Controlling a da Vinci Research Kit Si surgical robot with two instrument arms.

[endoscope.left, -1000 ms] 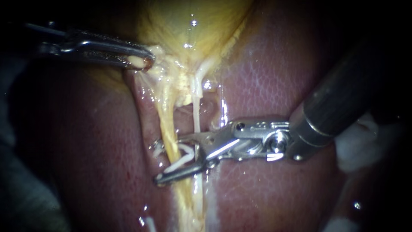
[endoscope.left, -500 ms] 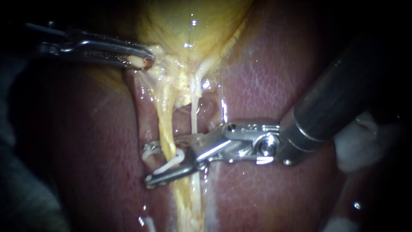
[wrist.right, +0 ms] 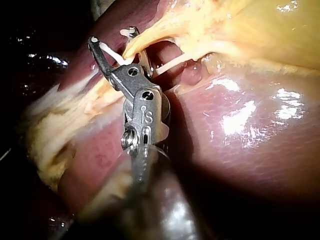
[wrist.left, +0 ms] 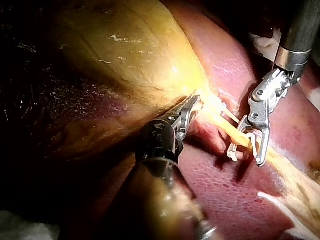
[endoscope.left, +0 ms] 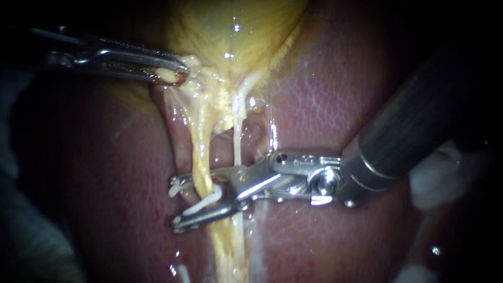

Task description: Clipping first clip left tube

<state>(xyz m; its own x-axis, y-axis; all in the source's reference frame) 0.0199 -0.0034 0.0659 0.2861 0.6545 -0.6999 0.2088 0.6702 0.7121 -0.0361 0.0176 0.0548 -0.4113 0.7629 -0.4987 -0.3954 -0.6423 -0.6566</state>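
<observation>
My left instrument [endoscope.left: 175,76] comes in from the upper left, its jaws shut on pale tissue at the gallbladder's [endoscope.left: 236,26] lower end and holding it taut. Two tubes run down from there: the thick yellow left tube [endoscope.left: 201,157] and the thin white right tube [endoscope.left: 237,147]. My right instrument [endoscope.left: 178,205] reaches across from the right. Its jaws stand wide apart and hold an open white clip [endoscope.left: 207,200] between them. The left tube lies between the clip's legs. In the right wrist view the clip [wrist.right: 112,54] straddles the yellow tube [wrist.right: 150,37].
Wet red liver [endoscope.left: 325,78] lies under and around both tubes. White gauze [endoscope.left: 435,178] shows behind the right instrument's shaft. In the left wrist view the right instrument [wrist.left: 247,150] stands just beyond my left jaws [wrist.left: 192,105].
My right instrument has slid leftward, carrying the clip further across the left tube, so its jaw tips now pass beyond the tube. The left instrument has stayed still.
</observation>
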